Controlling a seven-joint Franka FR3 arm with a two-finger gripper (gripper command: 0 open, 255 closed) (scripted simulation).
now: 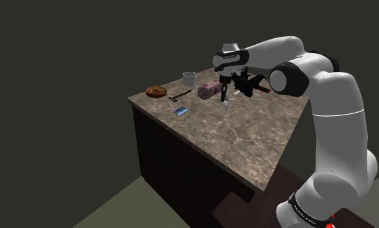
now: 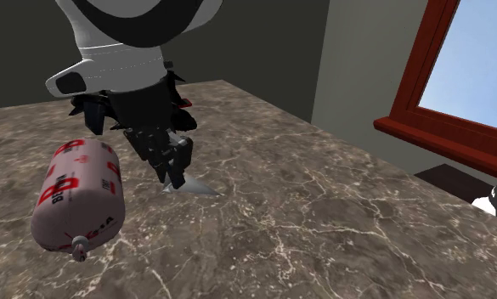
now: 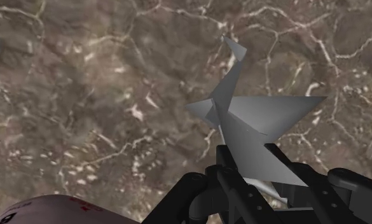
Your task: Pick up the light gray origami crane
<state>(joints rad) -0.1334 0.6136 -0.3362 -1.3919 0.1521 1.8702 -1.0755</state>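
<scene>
Jaws pinching light grey origami crane (image 3: pixel 261 121) by its lower wing | crane low at marbled tabletop (image 1: pixel 246 139), just beside pink-white wrapped roll (image 2: pixel 76 200), on the shoulder view's right of it | white cup (image 1: pixel 189 78) at far tabletop edge, contents not visible

The gripper (image 2: pixel 174 174) is clasping the crane (image 2: pixel 194 188) over the table (image 2: pixel 323 212), a roll (image 2: pixel 76 200) lying near.
</scene>
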